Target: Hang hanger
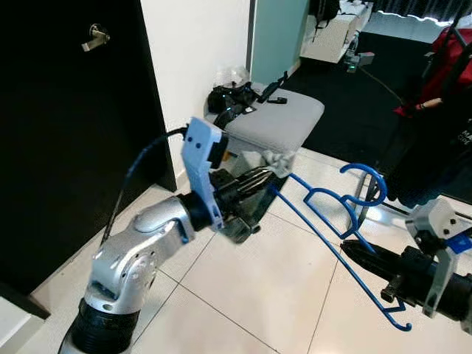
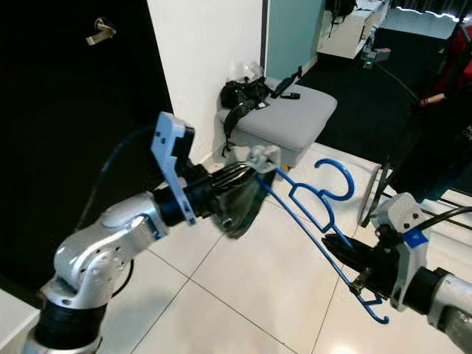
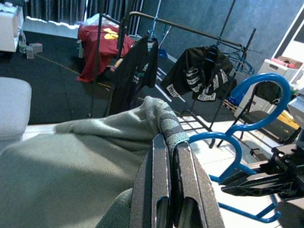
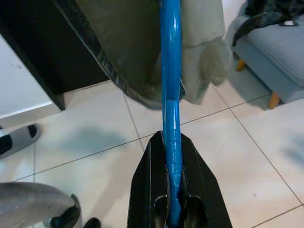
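Left eye view is showing the left end effector (image 1: pixel 254 181) raised over the tiled floor (image 1: pixel 243 295), its fingers pinching a grey-green garment (image 1: pixel 243 214) at one end of a blue hanger (image 1: pixel 324 214). The right end effector (image 1: pixel 354 254) is gripping the hanger's sloping upper bar, with the hook curling up between the two arms. A grey stool (image 1: pixel 284 122) is standing behind them beside a white wall (image 1: pixel 199 59).

Left wrist view is showing the fingers (image 3: pixel 159 190) pressed together on a fold of the garment, the hanger's hook just beside it, and a clothes rack (image 3: pixel 190 33) with dark shirts beyond.

Right wrist view is showing both black fingers (image 4: pixel 152 190) clamping the blue bar, which is running up into the garment.
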You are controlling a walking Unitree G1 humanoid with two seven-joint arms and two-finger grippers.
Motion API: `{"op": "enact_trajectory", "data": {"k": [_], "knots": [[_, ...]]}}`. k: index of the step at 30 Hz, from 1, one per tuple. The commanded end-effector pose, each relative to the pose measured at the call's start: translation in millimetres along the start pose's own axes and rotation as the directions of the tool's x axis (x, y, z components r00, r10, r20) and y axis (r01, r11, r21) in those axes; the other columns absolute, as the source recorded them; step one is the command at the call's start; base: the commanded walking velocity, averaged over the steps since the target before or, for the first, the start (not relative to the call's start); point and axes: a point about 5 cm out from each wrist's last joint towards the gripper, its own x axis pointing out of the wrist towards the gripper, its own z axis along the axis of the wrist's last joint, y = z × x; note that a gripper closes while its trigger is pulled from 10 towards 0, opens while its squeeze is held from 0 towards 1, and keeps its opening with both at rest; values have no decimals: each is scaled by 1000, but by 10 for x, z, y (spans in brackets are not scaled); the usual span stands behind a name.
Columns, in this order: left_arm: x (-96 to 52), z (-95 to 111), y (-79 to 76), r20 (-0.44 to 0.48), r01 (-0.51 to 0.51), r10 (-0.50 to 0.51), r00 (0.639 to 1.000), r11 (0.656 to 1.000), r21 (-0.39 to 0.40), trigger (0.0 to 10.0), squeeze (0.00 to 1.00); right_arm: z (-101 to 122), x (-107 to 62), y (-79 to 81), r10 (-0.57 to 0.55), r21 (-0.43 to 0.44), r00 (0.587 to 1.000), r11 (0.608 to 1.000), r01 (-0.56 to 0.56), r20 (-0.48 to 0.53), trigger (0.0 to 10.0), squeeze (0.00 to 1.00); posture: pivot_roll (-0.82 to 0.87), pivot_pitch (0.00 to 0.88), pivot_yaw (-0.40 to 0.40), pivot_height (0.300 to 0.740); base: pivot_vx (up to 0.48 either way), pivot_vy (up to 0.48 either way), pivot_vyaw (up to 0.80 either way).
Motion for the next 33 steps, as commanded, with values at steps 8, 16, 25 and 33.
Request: {"op": "enact_trajectory", "data": {"k": [8, 16, 25, 33], "knots": [[77, 93, -51, 100, 30, -11, 995, 982, -186, 10000, 0, 53, 90, -61, -74, -5, 994, 997, 74, 79, 10000, 0, -61, 96, 21, 740, 0, 0, 0], [89, 64, -103, 80, 58, -43, 996, 980, -192, 10000, 0, 86, 190, -100, -126, 12, 985, 992, 125, 115, 10000, 0, -62, 97, 21, 740, 0, 0, 0], [139, 155, -21, 113, -4, 24, 993, 984, -181, 10000, 0, -269, 352, 445, 163, 56, 983, 986, -159, -82, 10000, 0, -66, 98, 21, 740, 0, 0, 0], [169, 180, -43, 122, 12, 14, 992, 977, -214, 10000, 0, -321, 492, 495, 100, 22, 991, 995, -98, -88, 10000, 0, -78, 99, 26, 740, 0, 0, 0]]}}
